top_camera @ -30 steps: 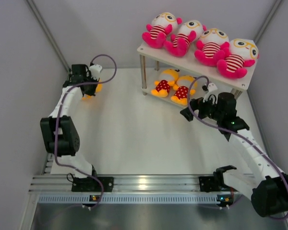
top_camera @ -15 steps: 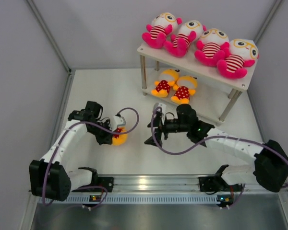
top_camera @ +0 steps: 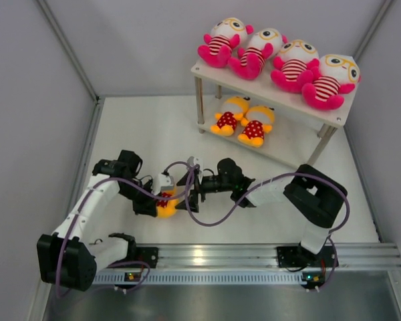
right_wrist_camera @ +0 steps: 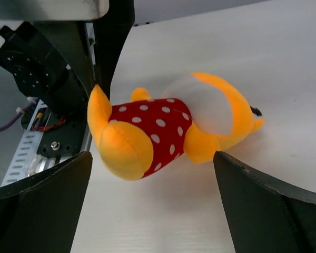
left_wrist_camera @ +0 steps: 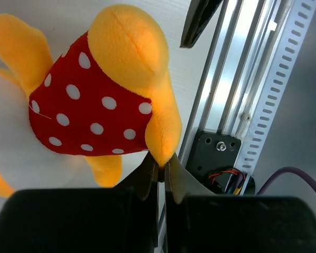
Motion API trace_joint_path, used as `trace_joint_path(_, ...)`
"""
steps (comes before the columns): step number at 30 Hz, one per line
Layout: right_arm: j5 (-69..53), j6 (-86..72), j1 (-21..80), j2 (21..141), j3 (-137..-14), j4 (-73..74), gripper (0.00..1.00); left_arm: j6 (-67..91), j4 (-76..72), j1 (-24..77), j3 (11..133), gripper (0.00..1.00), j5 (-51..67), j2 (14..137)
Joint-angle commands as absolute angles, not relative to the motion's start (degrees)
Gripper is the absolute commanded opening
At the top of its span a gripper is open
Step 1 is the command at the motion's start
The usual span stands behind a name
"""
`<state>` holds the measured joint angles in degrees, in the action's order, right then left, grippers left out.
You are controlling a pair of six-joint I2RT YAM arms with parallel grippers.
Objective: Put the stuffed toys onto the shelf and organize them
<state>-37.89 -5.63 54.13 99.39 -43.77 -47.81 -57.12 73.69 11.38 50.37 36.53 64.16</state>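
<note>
Orange doll (left_wrist_camera: 121,63): soft matt plush with a short fuzzy nap and a stitched seam on one limb. Its body is matt red cloth with white dots. Left gripper (left_wrist_camera: 159,164) fingers: black, hard, plastic-looking, slight sheen. Right gripper (right_wrist_camera: 158,203) fingers: black, smooth, matt. Table (top_camera: 167,134): white, smooth, matt. Near rail (top_camera: 214,255): bare metal, shiny, slotted. Cable (left_wrist_camera: 292,169): purple, smooth sheath. Shelf (top_camera: 202,68), far right: pale, smooth, matt boards on thin metal legs. Pink dolls (top_camera: 254,57): matt plush.

Orange doll (right_wrist_camera: 163,132), red white-dotted body.
</note>
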Motion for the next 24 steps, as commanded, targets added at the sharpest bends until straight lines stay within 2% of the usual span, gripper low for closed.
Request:
trace_joint_path(1,-40.8,-7.3,55.4,102.5,-48.2,-60.1,1.0,-60.8,78.4,11.5,52.1,0.0,39.7,62.6)
trace_joint_path(4,-44.6,-10.3,55.6,105.2,-49.9,-62.0,0.99,-60.8,78.4,11.5,52.6,0.0,39.2,62.9)
trace_joint_path(5,-45.3,-10.5,55.8,105.5,-50.2,-61.7,0.94,-60.7,78.4,11.5,52.9,0.0,39.0,62.9)
trace_joint_path(7,-46.8,-10.6,56.2,106.3,-50.4,-60.3,0.82,-60.6,78.4,11.5,54.1,0.0,38.6,63.3)
trace_joint_path(8,-47.3,-11.1,56.3,106.6,-50.4,-60.0,0.64,-60.4,78.4,11.5,54.7,0.0,38.7,63.5)
trace_joint_path(10,-47.8,-12.1,56.3,106.6,-49.3,-60.8,0.52,-59.6,78.5,11.4,56.5,0.0,38.6,63.3)
trace_joint_path(13,-48.0,-12.4,56.8,106.1,-47.6,-61.1,0.52,-59.2,78.6,11.3,57.8,0.0,38.9,63.2)
trace_joint_path(14,-47.7,-12.5,56.9,106.2,-47.8,-60.8,0.49,-59.2,78.5,11.3,57.8,0.0,39.2,63.2)
trace_joint_path(16,-47.6,-13.1,57.4,106.5,-48.4,-60.6,0.35,-59.1,78.5,11.2,57.7,0.0,39.5,63.5)
trace_joint_path(17,-46.8,-13.4,57.4,106.2,-48.7,-60.5,0.09,-59.0,78.5,11.2,57.5,0.0,39.6,63.8)
trace_joint_path(18,-45.7,-14.3,57.5,105.8,-49.2,-59.6,0.0,-58.4,78.5,11.2,57.3,0.0,39.5,63.9)
trace_joint_path(19,-44.6,-14.2,57.4,104.3,-49.7,-57.6,0.0,-57.6,78.3,11.2,57.5,0.06,38.9,64.2)
trace_joint_path(20,-43.0,-13.4,57.4,103.1,-49.9,-52.0,0.0,-56.8,78.3,11.2,57.7,0.22,38.6,64.4)
trace_joint_path(22,-39.6,-8.6,57.0,96.6,-48.8,-45.7,0.0,-52.8,78.2,11.2,59.8,0.93,37.0,64.6)
trace_joint_path(23,-36.9,-7.0,56.9,94.1,-47.4,-38.3,0.0,-50.9,77.8,11.2,60.9,0.98,36.7,64.7)
trace_joint_path(24,-35.9,-4.0,56.5,91.3,-46.9,-34.5,0.0,-45.7,77.3,11.2,64.3,0.98,35.5,64.9)
